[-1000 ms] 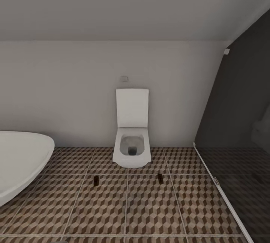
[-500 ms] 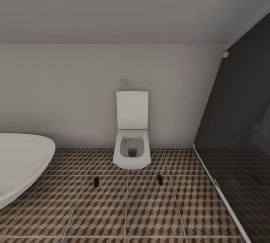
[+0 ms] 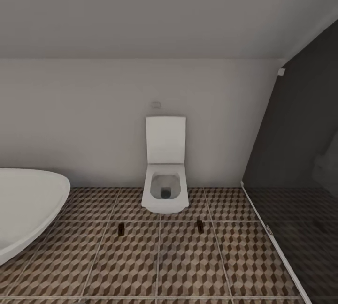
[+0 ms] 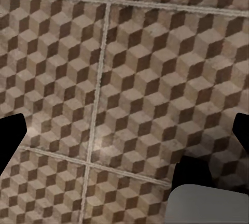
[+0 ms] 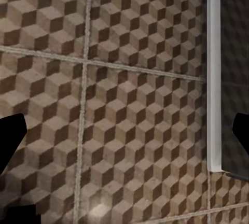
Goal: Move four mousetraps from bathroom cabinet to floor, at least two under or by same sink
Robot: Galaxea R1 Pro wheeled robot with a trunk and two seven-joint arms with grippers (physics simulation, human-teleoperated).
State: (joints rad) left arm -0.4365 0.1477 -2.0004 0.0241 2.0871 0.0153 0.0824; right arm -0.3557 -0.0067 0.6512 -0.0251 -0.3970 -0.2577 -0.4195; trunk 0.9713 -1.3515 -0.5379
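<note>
- So, biggest thing first: the bathroom floor (image 3: 188,266), those brown-and-beige cube-print tiles, runs from the near edge up to the far white wall (image 3: 94,121).
- Right side is the dark shower enclosure (image 3: 305,163), with a pale threshold strip (image 3: 277,243) dividing it from the tiles. The same strip (image 5: 213,79) turns up in the right wrist view.
- Near left, the white oval bathtub (image 3: 26,205) curves into frame.
- Far middle, a white toilet (image 3: 165,191) with its lid up sits against the wall.
- Smallest: two mousetraps lying flat on the tiles just in front of the toilet, one to the left (image 3: 121,230) and one to the right (image 3: 200,227), well apart from each other. From here they're just dark slips.
- Left gripper (image 4: 124,136) and right gripper (image 5: 124,136) both point down at bare tile with their dark fingertips spread to the frame edges, so jaws wide and nothing held, as far as I can tell.
- What could go wrong, my guess: these two traps sit by the toilet, and I can't see a sink nearby, so the "two next to the sink" bit may fail if they stay here. Rolling the base forward could also clip or run over those tiny traps. And anything dropped past the threshold lands on the shower floor, a different surface.
</note>
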